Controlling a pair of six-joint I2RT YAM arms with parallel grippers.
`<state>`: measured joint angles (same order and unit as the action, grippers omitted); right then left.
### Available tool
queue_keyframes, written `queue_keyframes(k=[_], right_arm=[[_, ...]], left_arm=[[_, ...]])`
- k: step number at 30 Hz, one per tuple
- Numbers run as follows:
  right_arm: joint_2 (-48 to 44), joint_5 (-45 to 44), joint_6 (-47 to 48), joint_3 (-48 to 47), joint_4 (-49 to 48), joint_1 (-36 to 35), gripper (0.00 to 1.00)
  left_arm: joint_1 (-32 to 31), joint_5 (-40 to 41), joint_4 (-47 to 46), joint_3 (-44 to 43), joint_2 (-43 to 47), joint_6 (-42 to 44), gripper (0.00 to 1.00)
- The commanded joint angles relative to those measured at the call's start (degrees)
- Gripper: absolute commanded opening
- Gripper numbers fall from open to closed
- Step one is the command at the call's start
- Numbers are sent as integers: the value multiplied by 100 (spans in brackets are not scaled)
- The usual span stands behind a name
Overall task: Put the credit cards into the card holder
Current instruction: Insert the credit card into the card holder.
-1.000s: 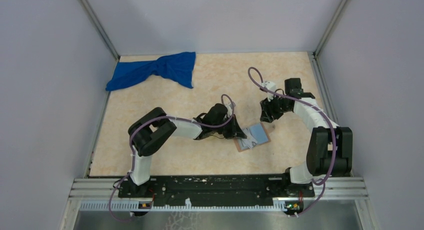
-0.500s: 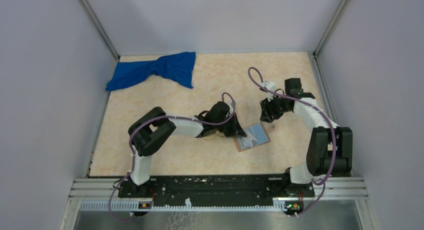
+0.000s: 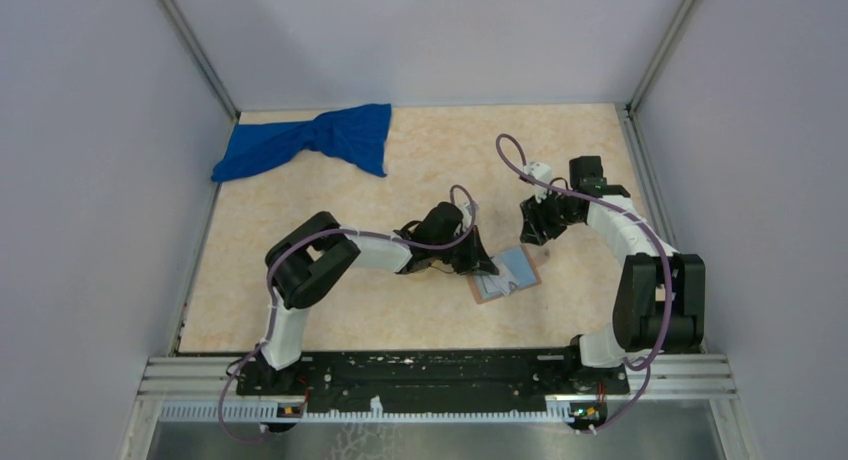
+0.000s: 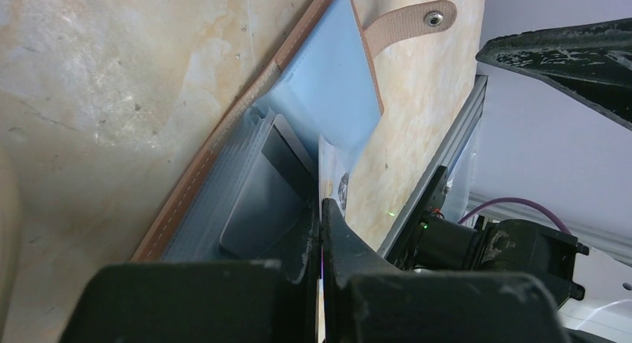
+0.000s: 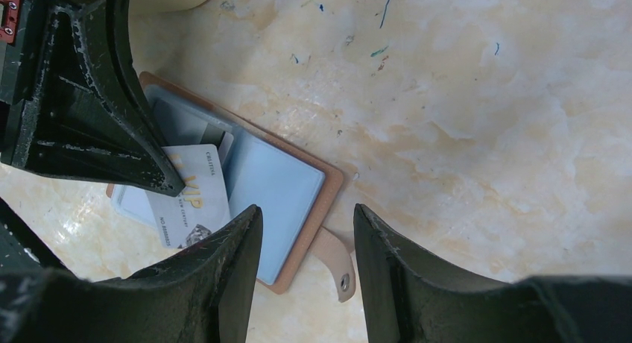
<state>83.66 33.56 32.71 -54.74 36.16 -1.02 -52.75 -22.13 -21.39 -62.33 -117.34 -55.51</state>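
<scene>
Looks about halfway, with dark card (image 4: 268, 194) tucked in the open card holder (image 5: 276, 201), white card (image 5: 190, 197) clamped in left pincer (image 4: 322, 209) over it, right pincer (image 5: 305, 209) apart, empty.

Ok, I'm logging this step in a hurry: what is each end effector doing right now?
Left end effector: closed, pinching the white card over the card holder.
Right end effector: open, holding nothing.

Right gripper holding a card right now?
No, the right gripper has its fingers apart with nothing between them; the white card is pinched by the left gripper over the open card holder.
</scene>
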Motion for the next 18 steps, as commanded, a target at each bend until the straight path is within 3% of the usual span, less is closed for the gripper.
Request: queue_keyframes(k=[1, 13, 18], right_arm=[[-96, 144, -46, 2, -95, -57, 48], [-833, 1340, 791, 349, -99, -179, 46], [-993, 1985, 2956, 959, 400, -348, 41]], left_arm=[[-33, -93, 317, -98, -225, 184, 0], [26, -25, 1075, -301, -221, 184, 0], [28, -116, 1177, -419, -320, 184, 0]])
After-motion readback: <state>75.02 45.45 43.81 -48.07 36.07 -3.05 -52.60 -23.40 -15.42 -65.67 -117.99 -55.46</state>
